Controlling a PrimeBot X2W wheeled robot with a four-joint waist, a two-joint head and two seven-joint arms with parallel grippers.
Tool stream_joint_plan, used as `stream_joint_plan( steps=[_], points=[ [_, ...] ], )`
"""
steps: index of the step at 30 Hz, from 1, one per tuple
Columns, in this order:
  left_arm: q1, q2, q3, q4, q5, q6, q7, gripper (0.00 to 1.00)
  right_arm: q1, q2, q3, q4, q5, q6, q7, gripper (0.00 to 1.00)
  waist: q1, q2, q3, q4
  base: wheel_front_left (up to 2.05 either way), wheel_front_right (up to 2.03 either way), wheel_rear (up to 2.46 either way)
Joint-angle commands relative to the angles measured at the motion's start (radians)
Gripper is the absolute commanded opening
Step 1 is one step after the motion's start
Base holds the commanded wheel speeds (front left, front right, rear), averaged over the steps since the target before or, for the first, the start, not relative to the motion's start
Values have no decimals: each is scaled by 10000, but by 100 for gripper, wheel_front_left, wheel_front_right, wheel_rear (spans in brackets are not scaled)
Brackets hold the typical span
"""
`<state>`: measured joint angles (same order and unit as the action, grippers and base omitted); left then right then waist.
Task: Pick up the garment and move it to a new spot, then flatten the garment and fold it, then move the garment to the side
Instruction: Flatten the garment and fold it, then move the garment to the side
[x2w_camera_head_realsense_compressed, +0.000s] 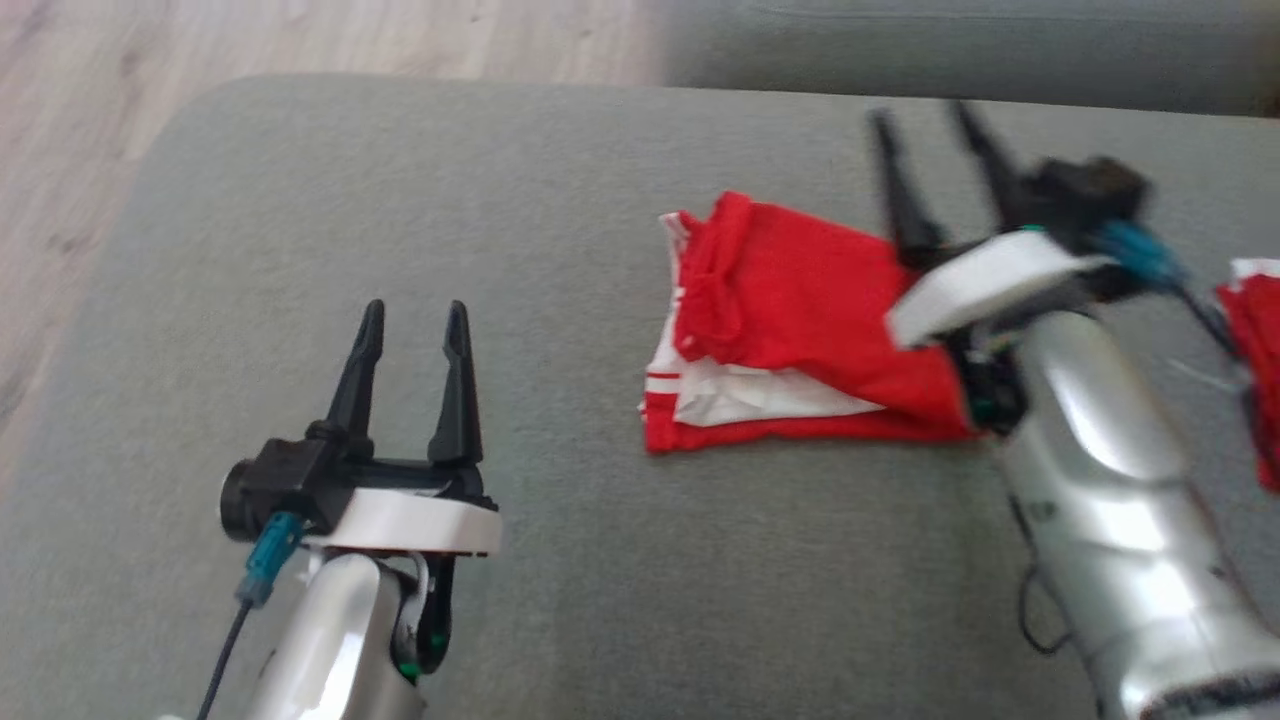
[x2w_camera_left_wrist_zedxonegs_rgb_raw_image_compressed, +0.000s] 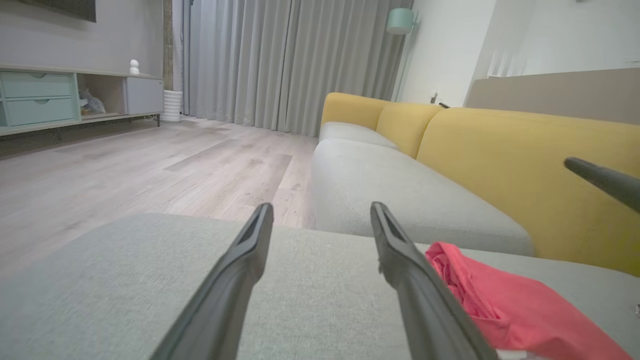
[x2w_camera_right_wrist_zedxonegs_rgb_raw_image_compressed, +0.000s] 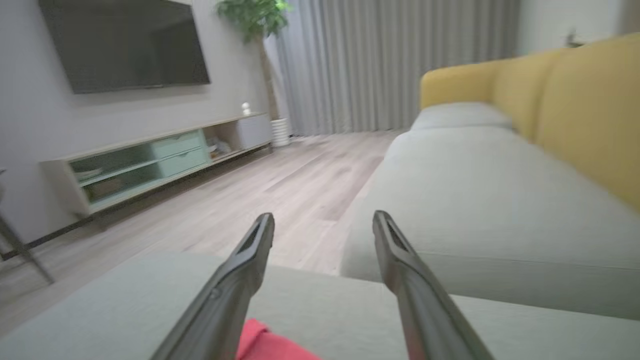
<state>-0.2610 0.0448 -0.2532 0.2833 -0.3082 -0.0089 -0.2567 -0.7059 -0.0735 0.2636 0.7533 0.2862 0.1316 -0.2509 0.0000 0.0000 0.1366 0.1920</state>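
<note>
— Garment (x2w_camera_head_realsense_compressed: 800, 330): where does it lie?
— In a folded red-and-white bundle on the grey cushion (x2w_camera_head_realsense_compressed: 400, 180), right of middle. The right gripper (x2w_camera_head_realsense_compressed: 922, 112) hovers over its right edge, fingers spread and empty. The left gripper (x2w_camera_head_realsense_compressed: 415, 308) sits well apart, also spread and empty.
— What's left?
— Folding looks done; probably only moving it aside.
</note>
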Motion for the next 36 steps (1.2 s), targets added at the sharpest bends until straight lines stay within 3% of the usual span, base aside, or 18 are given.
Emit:
stream_joint_plan(
  steps=[1, 6, 11, 22, 36],
  points=[
    [-199, 55, 421, -345, 72, 29, -51, 100, 492, 102, -277, -484, -343, -9, -105, 100, 0, 0, -176, -306, 0, 0, 0],
    [27, 55, 590, -358, 75, 16, -51, 100, 2133, 116, -2304, -2070, -1966, -9, -106, 100, 0, 0, -400, -745, 0, 0, 0],
    [309, 55, 787, -289, 110, -15, -51, 100, 3634, 207, -3230, -3306, -2613, -9, -107, 100, 0, 0, -574, -1134, 0, 0, 0],
    [634, 55, 1059, -94, 218, -139, -51, 100, 5143, 231, -2840, -4400, -2139, -9, -108, 100, 0, 0, -525, -1631, 0, 0, 0],
    [-148, 55, 637, -230, 190, -232, -51, 100, 3891, 232, -3020, -4202, -2236, -9, 268, 100, 0, 0, 773, -1032, 0, 0, 0]
  ],
)
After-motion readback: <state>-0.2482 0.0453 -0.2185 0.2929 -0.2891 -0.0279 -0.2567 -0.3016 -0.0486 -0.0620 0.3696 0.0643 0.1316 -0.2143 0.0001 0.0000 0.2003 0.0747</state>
